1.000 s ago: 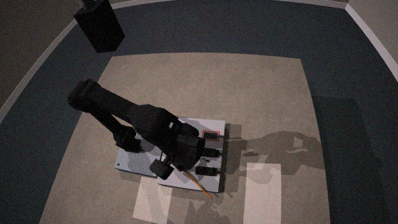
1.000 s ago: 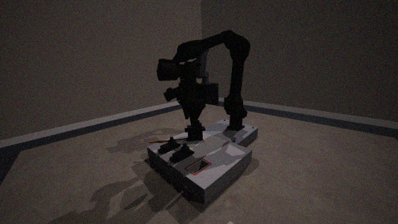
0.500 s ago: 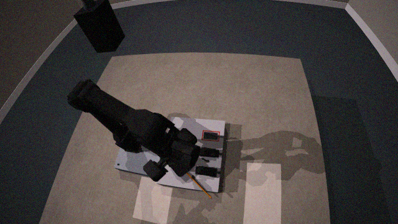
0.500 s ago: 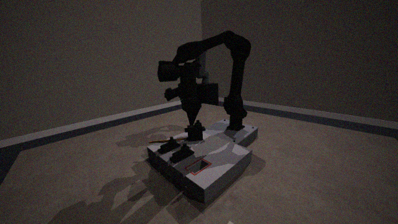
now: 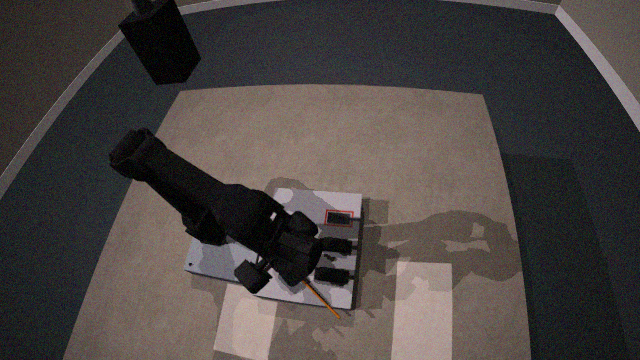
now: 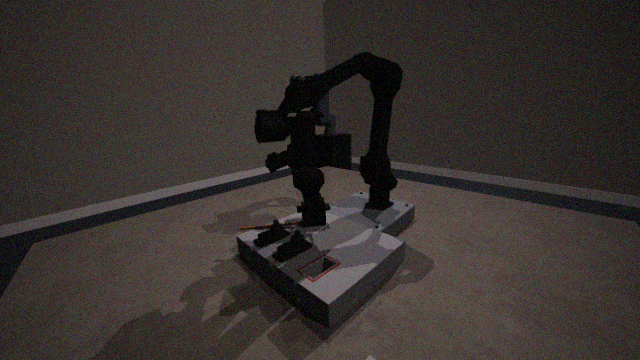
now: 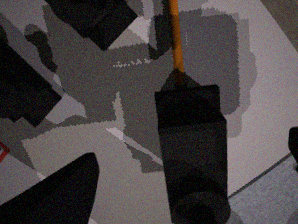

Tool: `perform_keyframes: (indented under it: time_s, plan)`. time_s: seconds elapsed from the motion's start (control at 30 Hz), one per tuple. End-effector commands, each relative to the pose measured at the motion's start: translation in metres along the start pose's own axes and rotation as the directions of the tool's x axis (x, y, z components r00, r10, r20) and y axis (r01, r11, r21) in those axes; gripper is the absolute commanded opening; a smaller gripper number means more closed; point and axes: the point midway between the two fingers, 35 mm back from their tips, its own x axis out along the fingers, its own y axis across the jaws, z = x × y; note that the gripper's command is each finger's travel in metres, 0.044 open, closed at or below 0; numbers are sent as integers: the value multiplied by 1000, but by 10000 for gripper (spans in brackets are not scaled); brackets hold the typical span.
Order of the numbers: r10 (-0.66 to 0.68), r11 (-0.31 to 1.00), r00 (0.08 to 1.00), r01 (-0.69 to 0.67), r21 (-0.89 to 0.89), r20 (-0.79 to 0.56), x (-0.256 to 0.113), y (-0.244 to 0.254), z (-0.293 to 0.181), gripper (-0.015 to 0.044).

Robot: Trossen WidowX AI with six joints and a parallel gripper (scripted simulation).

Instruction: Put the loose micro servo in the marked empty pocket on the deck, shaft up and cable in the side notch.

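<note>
The loose servo stands upright on the white deck, its shaft facing up toward the wrist camera. Its orange cable runs out past the deck's edge. The arm hides most of the servo in the top view. My gripper is wide open over the servo, one finger on each side in the wrist view, holding nothing. Fingertip height is hard to tell. The marked pocket is empty inside its red outline.
Two seated servos stand in a row beside the pocket: the nearer one and the farther one. A black box stands at the upper left in the top view.
</note>
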Motion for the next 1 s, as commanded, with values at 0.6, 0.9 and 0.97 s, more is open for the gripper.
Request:
perform_keyframes:
  time_s: [0.6, 0.9, 0.97]
  plan:
    - [-3, 1000, 1000, 3, 4, 0, 10, -1, -1, 105]
    - [-3, 1000, 1000, 3, 4, 0, -6, -1, -1, 0]
    - [-4, 1000, 1000, 4, 4, -1, -16, -2, -4, 0]
